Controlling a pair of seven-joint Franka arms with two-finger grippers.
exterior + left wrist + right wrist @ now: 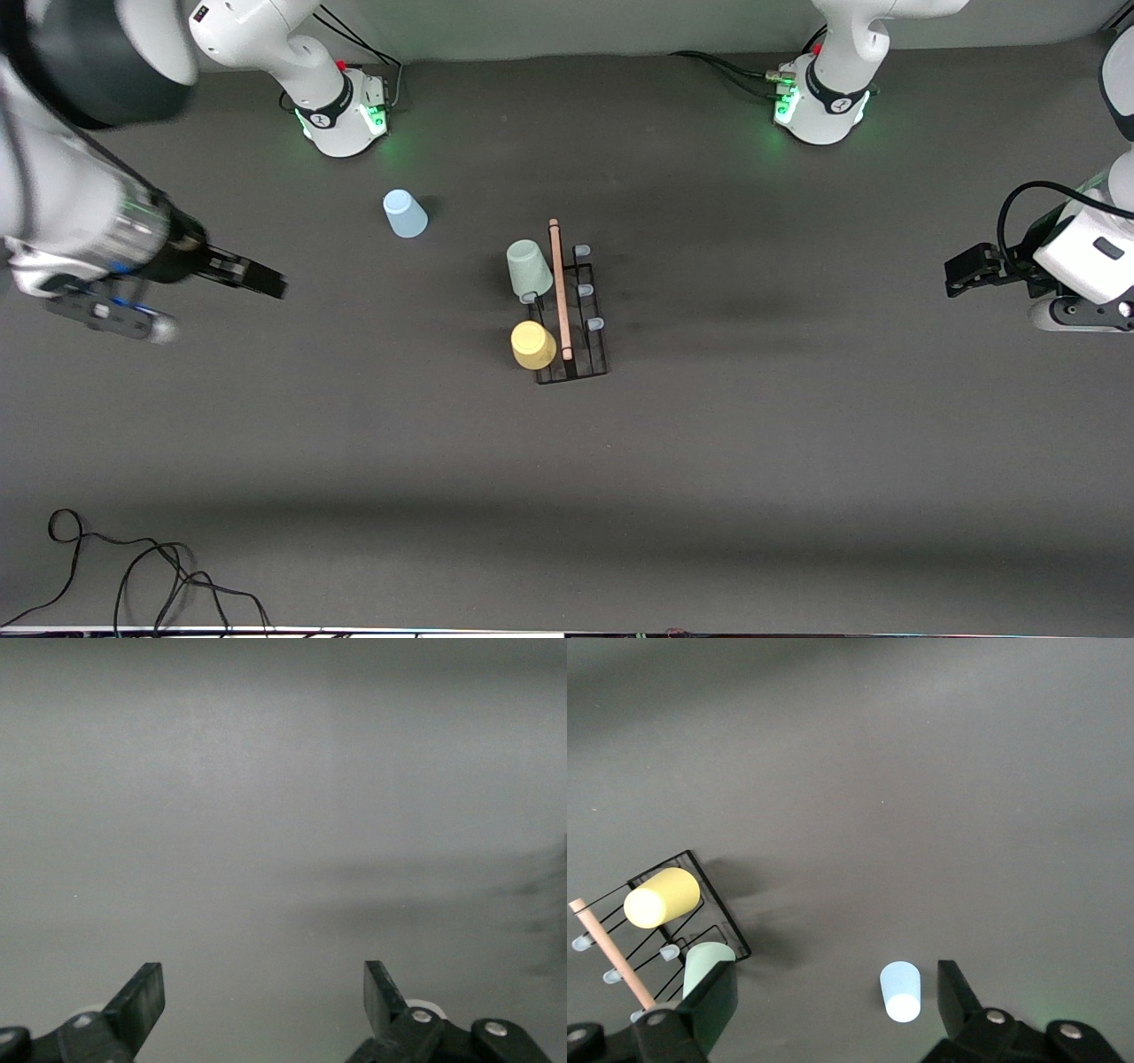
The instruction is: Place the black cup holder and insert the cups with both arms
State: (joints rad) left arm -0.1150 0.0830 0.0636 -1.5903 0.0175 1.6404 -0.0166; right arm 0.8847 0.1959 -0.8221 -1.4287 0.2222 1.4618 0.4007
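The black cup holder [586, 369] stands mid-table with its wooden handle [560, 288] on top. A grey-green cup [529, 268] and a yellow cup [533, 345] sit on its pegs on the side toward the right arm's end. The pegs [585, 290] on its other side are bare. A light blue cup [405, 213] stands upside down on the table, farther from the camera. My right gripper [270, 283] hovers open and empty; its wrist view shows the blue cup [902, 991], yellow cup [661, 897] and holder [714, 893] below. My left gripper [955, 273] hangs open over bare table [283, 815].
Both arm bases [341, 111] [819, 102] glow green along the table edge farthest from the camera. Loose black cables [133, 567] lie at the near edge toward the right arm's end.
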